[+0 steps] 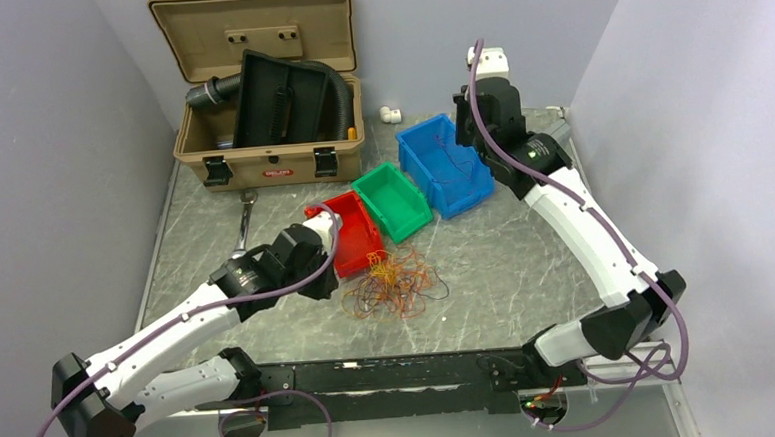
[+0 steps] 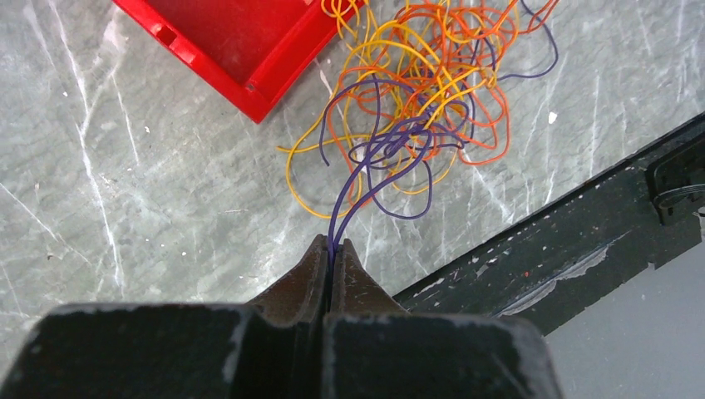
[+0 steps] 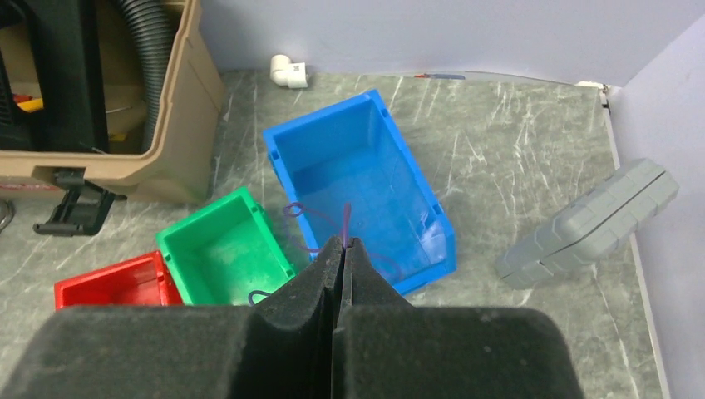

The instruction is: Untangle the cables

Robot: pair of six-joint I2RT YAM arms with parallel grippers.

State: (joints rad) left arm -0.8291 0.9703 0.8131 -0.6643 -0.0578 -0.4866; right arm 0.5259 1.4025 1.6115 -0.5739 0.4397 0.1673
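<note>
Two claws, both pressed tight, and you have a wire in each. Nearest you, the black base rail (image 2: 574,224) runs along the table (image 2: 125,166) edge, and just above it your left gripper (image 2: 332,248) has its fingers closed flat together, pinching a purple cable (image 2: 391,145) right at the tips. That purple line runs up from the tips straight into the heap of cables (image 2: 432,75), mostly orange and yellow with some red, lying loose on the marble-look top between the rail and the red bin (image 2: 224,50), the far edge of the heap touching that bin's corner. Past the red bin sits the green bin (image 3: 216,249), then the blue bin (image 3: 349,158), all three side by side in a slanting row. Over the blue bin, your right gripper (image 3: 342,243) is squeezed shut too, with a hair-thin purple strand (image 3: 347,218) poking up from its tips, and more purple loops hang above that bin. Off to the right a grey case (image 3: 594,220) lies near the wall. Farthest back, the tan toolbox (image 1: 271,165) stands open with a black corrugated hose (image 1: 342,91) inside, a white elbow fitting (image 3: 288,71) beside it.
</note>
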